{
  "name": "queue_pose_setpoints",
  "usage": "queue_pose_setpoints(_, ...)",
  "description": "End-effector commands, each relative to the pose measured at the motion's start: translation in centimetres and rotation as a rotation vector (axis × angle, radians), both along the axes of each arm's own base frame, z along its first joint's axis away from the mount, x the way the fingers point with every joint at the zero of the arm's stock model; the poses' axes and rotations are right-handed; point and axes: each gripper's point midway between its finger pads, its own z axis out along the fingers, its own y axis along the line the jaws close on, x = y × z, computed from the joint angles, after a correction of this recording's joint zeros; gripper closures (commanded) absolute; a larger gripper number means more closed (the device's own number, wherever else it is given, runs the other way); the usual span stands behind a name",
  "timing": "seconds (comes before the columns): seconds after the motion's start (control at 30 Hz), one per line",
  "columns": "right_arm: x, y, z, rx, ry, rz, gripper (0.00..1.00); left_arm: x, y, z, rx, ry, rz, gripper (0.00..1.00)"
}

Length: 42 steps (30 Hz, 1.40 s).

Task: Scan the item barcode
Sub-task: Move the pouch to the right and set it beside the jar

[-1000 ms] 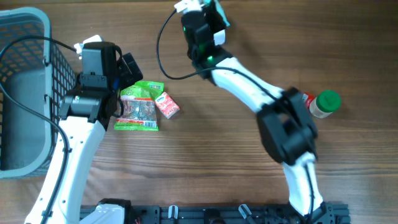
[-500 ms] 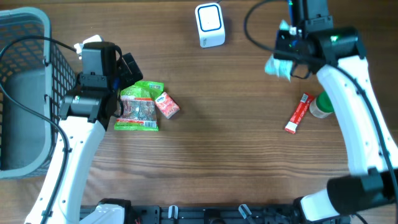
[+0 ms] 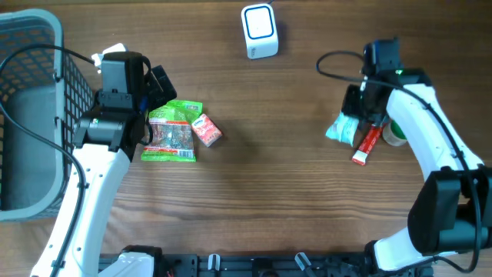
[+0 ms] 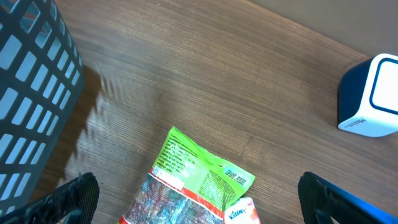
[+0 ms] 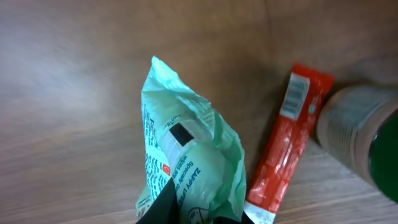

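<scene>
My right gripper (image 3: 355,114) is shut on a mint-green wipes packet (image 3: 341,128), holding it low over the table at the right. In the right wrist view the packet (image 5: 186,158) rises from between my dark fingers (image 5: 166,208), crumpled, its printed side facing the camera. The white and blue scanner (image 3: 259,31) stands at the far middle of the table, well away from the packet. My left gripper (image 3: 157,85) hangs open above a green snack bag (image 4: 199,180), and its fingertips (image 4: 78,196) touch nothing.
A red stick sachet (image 3: 367,142) lies just right of the packet, beside a green-capped bottle (image 5: 360,137). A pink Kleenex pack (image 3: 206,129) rests against the snack bag (image 3: 173,132). A grey basket (image 3: 31,108) fills the left edge.
My right arm has swung from the scanner at the far middle to the right side, bringing the wipes packet down next to the red sachet. The left arm has not moved.
</scene>
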Motion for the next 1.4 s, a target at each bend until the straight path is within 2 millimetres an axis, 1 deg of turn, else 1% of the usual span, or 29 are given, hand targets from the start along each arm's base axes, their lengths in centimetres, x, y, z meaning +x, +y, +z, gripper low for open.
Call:
queue_pose_setpoints(0.0, -0.6, -1.3, -0.8, -0.067, 0.016, -0.020, 0.62, 0.2, 0.5, 0.6, 0.014, -0.014, 0.013, 0.00)
queue_pose_setpoints(0.03, -0.5, -1.3, -0.8, -0.069, 0.015, -0.012, 0.50, 0.2, 0.5, 0.6, 0.014, -0.014, 0.013, 0.00)
queue_pose_setpoints(0.07, -0.4, -1.3, -0.6, -0.072, 0.011, 0.004, 0.43, 0.2, 0.5, 0.6, 0.014, -0.014, 0.013, 0.00)
queue_pose_setpoints(0.1, 0.0, -1.3, -0.1, -0.076, -0.001, 0.023, 0.27, 0.2, 0.5, 0.6, 0.014, -0.014, 0.013, 0.00)
queue_pose_setpoints(0.13, 0.4, -1.2, 0.5, -0.077, -0.011, 0.029, 0.26, 0.2, 0.5, 0.6, 0.014, -0.014, 0.013, 0.00)
queue_pose_setpoints(0.23, 1.4, -0.9, 2.8, -0.065, -0.040, 0.029, 0.25, 0.2, 0.5, 0.6, 0.014, -0.014, 0.013, 0.00)
queue_pose_setpoints(0.27, 1.8, -0.4, 3.5, -0.037, -0.053, 0.038, 0.26, 0.2, 0.5, 0.6, 0.014, -0.014, 0.013, 0.00)
queue_pose_setpoints(0.3, 2.1, 0.6, 4.2, 0.013, -0.065, 0.052, 0.30, 0.2, 0.5, 0.6, 0.014, -0.014, 0.013, 0.00)
queue_pose_setpoints(0.33, 2.4, 1.7, 4.7, 0.075, -0.076, 0.073, 0.33, 0.2, 0.5, 0.6, 0.014, -0.014, 0.013, 0.00)
queue_pose_setpoints(0.4, 2.4, 4.3, 5.2, 0.207, -0.079, 0.115, 0.43, 0.2, 0.5, 0.6, 0.014, -0.014, 0.013, 0.00)
queue_pose_setpoints(0.47, 1.9, 5.9, 5.1, 0.288, -0.062, 0.138, 0.57, 0.2, 0.5, 0.6, 0.014, -0.014, 0.013, 0.00)
queue_pose_setpoints(0.5, 1.5, 6.1, 4.7, 0.291, -0.049, 0.139, 0.61, 0.2, 0.5, 0.6, 0.014, -0.014, 0.013, 0.00)
queue_pose_setpoints(0.57, 1.0, 6.1, 3.8, 0.275, -0.030, 0.141, 0.62, 0.2, 0.5, 0.6, 0.014, -0.014, 0.013, 0.00)
queue_pose_setpoints(0.67, 0.4, 6.4, 1.7, 0.252, -0.015, 0.149, 0.66, 0.2, 0.5, 0.6, 0.014, -0.014, 0.013, 0.00)
queue_pose_setpoints(0.73, 0.1, 6.6, -0.3, 0.240, -0.019, 0.134, 0.67, 0.2, 0.5, 0.6, 0.014, -0.014, 0.013, 0.00)
queue_pose_setpoints(0.87, -0.3, 6.0, -3.6, 0.197, -0.043, 0.037, 0.68, 0.2, 0.5, 0.6, 0.014, -0.014, 0.013, 0.00)
queue_pose_setpoints(0.93, -0.7, 4.9, -5.3, 0.147, -0.057, -0.009, 0.68, 0.2, 0.5, 0.6, 0.014, -0.014, 0.013, 0.00)
queue_pose_setpoints(0.97, -0.9, 4.3, -5.8, 0.119, -0.057, -0.027, 0.68, 0.2, 0.5, 0.6, 0.014, -0.014, 0.013, 0.00)
queue_pose_setpoints(1.03, -1.6, 3.3, -6.2, 0.060, -0.034, -0.039, 0.68, 0.2, 0.5, 0.6, 0.014, -0.014, 0.013, 0.00)
queue_pose_setpoints(1.2, -4.0, 0.0, -6.3, -0.129, 0.053, -0.048, 0.68, 0.2, 0.5, 0.6, 0.014, -0.014, 0.013, 0.00)
queue_pose_setpoints(1.3, -4.8, -1.2, -6.2, -0.201, 0.085, -0.029, 0.68, 0.2, 0.5, 0.6, 0.014, -0.014, 0.013, 0.00)
queue_pose_setpoints(1.37, -4.7, -1.3, -6.1, -0.209, 0.086, -0.022, 0.68, 0.2, 0.5, 0.6, 0.014, -0.014, 0.013, 0.00)
